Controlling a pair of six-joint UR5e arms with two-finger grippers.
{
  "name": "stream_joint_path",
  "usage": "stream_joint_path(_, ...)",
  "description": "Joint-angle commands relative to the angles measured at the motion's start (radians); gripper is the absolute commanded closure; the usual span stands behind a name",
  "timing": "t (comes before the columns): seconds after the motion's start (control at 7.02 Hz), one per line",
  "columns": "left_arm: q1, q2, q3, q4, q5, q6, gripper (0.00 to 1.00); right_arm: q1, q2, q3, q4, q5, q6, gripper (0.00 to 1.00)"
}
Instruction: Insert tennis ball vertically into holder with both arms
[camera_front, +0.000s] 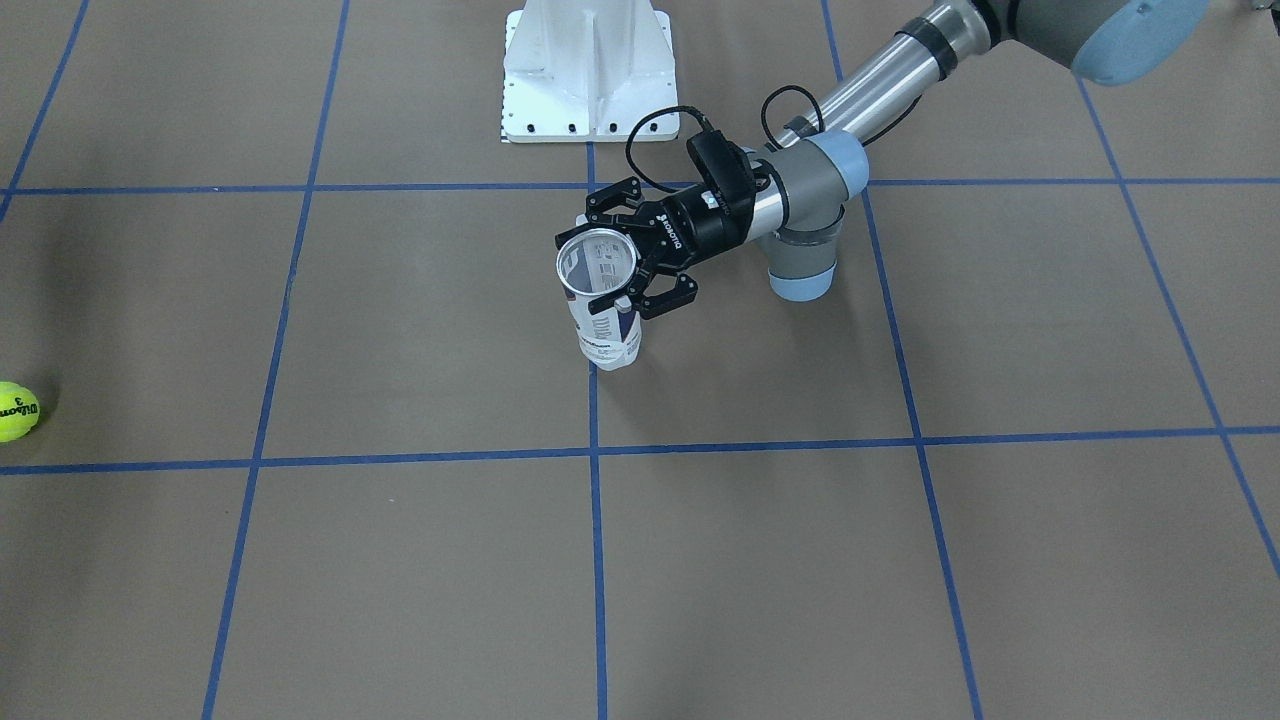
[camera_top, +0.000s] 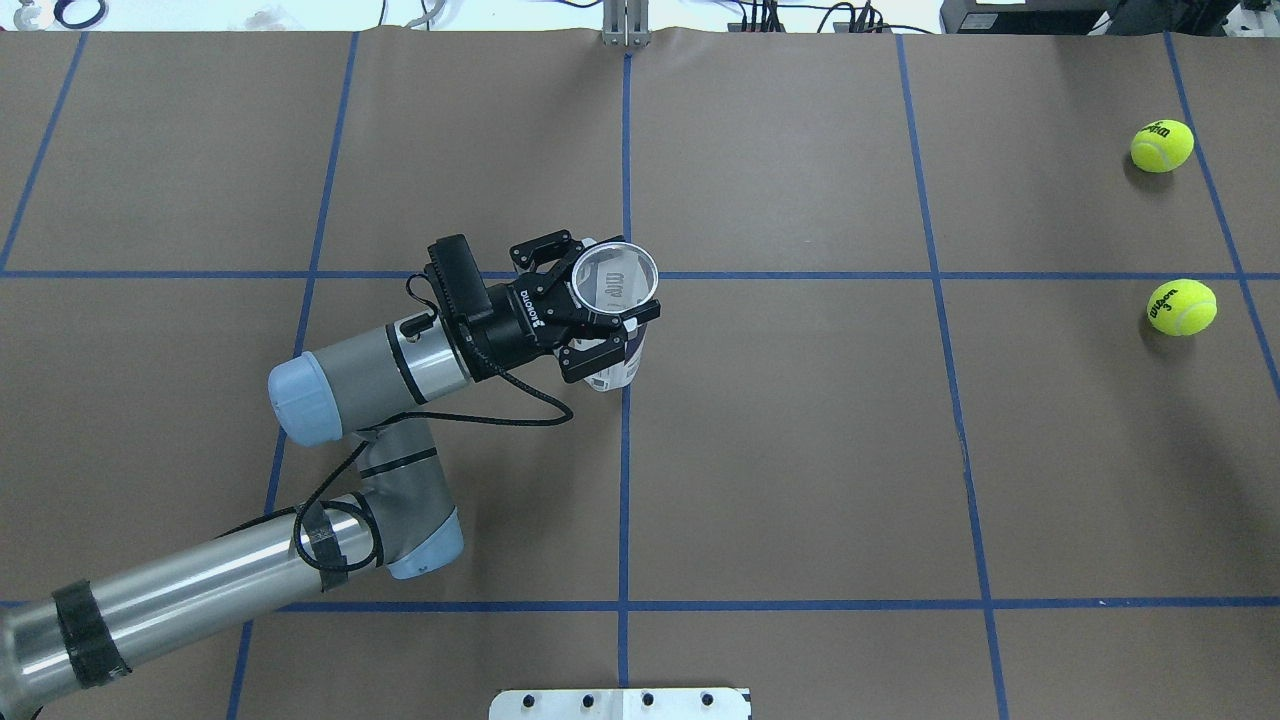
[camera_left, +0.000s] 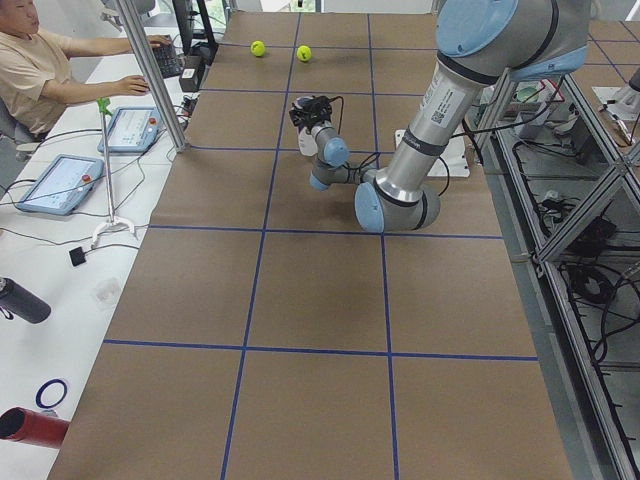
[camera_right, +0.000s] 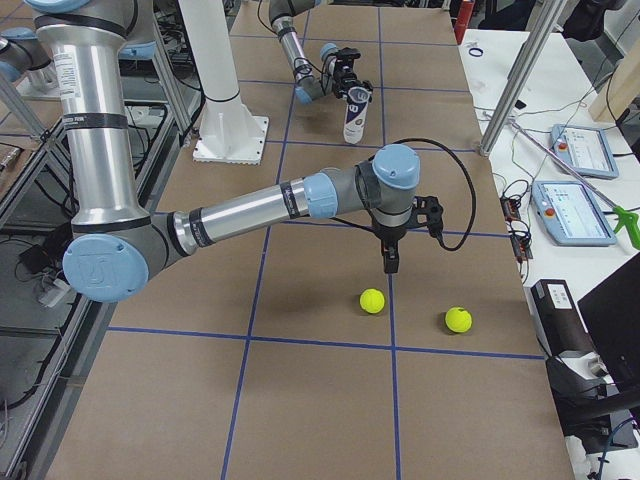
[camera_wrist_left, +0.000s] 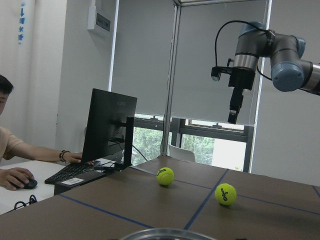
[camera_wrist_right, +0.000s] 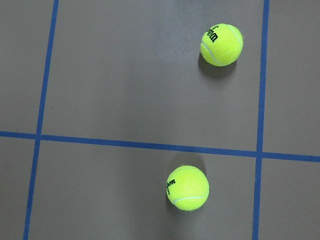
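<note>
The holder (camera_top: 622, 283), a clear can with a metal rim and a white-and-navy label, is held upright above the table's middle, its open mouth up. It also shows in the front view (camera_front: 598, 300). My left gripper (camera_top: 592, 312) comes in from the side and is shut around the holder's upper part. Two yellow tennis balls (camera_top: 1162, 146) (camera_top: 1182, 307) lie on the table far to the right. My right gripper (camera_right: 390, 262) points straight down and hangs above them, touching neither. I cannot tell whether it is open. The right wrist view shows both balls (camera_wrist_right: 221, 44) (camera_wrist_right: 187, 187) below.
The white pedestal base (camera_front: 588, 70) stands at the robot's side of the table. Blue tape lines grid the brown table (camera_top: 800, 450). An operator (camera_left: 30, 60) sits at a desk with tablets and a monitor beyond the table's far edge.
</note>
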Motion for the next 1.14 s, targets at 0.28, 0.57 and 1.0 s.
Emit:
stream_joint_path(0.28,0.001,-0.005,-0.006,0.0,0.003,-0.02,0.26,-0.12,-0.05,-0.009,0.139,-0.049,0.178,0.01)
stream_joint_path(0.57,0.002,-0.005,-0.006,0.0,0.003,-0.02,0.26,-0.171,-0.13,-0.085,0.411,-0.116,0.289,0.01)
stream_joint_path(1.0,0.002,-0.005,-0.006,0.0,0.003,-0.02,0.26,-0.255,-0.182,-0.194,0.719,-0.213,0.468,0.01)
